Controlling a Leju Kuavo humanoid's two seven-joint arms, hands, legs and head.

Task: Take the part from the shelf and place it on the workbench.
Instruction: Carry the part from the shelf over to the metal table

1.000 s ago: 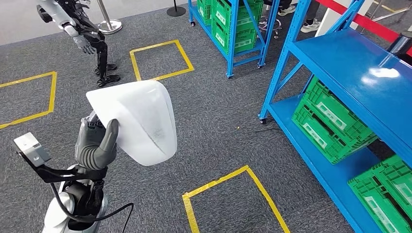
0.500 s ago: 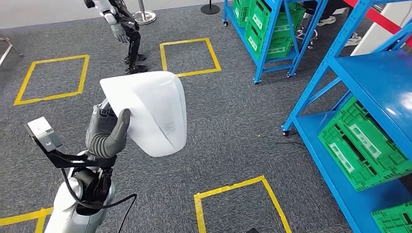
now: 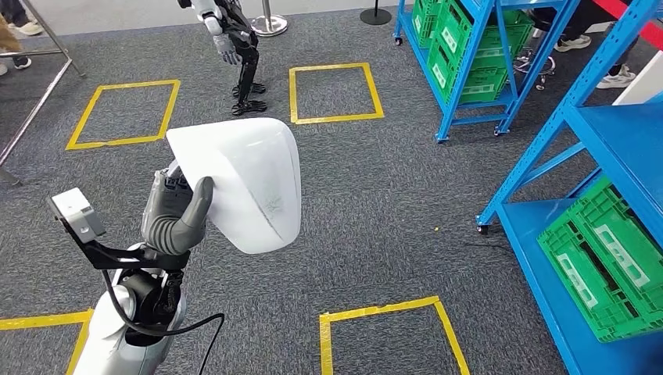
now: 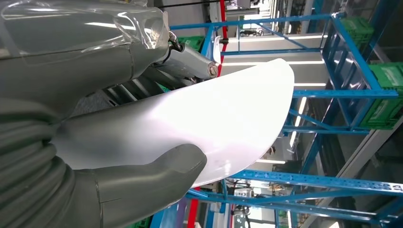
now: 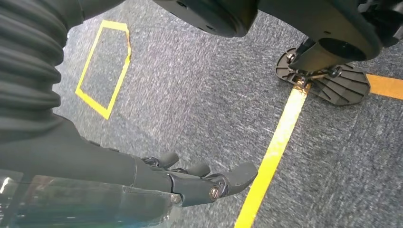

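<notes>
Part (image 3: 246, 183), a big white curved shell, is up in the left hand (image 3: 176, 212), thumb clamped on its near edge, held over the grey carpet (image 3: 375, 211) left of the blue shelf (image 3: 610, 148) with green crates (image 3: 598, 262). Right hand (image 5: 190, 178) hangs over the floor holding nothing, fingers loosely apart.

Grey carpet floor (image 3: 375, 195), yellow tape squares (image 3: 332, 92), blue shelves (image 3: 602, 148) holding green crates (image 3: 598, 258)

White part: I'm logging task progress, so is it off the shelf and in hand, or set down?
In hand. The left hand grips the white part above the carpet, away from the blue shelf.
</notes>
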